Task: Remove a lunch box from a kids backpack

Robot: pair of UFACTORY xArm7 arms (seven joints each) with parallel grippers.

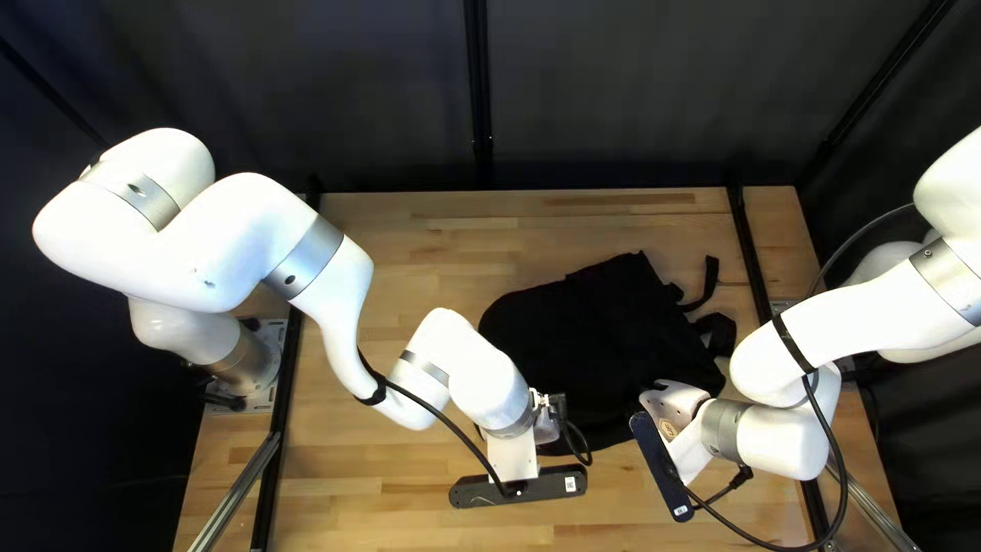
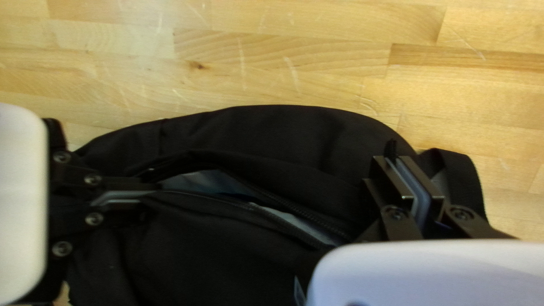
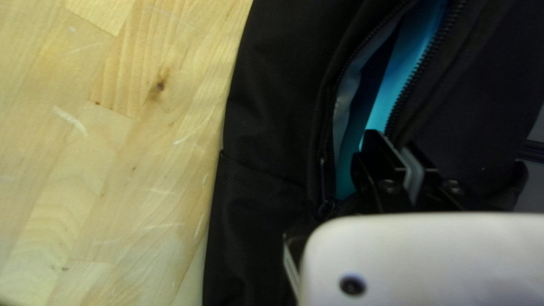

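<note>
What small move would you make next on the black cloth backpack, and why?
I would probably have the right gripper gently draw the black zippered edge it pinches away from the opposite edge, because the unzipped opening is a narrow slit, barely exposing the blue material inside.

Interior [image 3: 396, 79] of black backpack [image 1: 593, 337] mostly hidden
</note>
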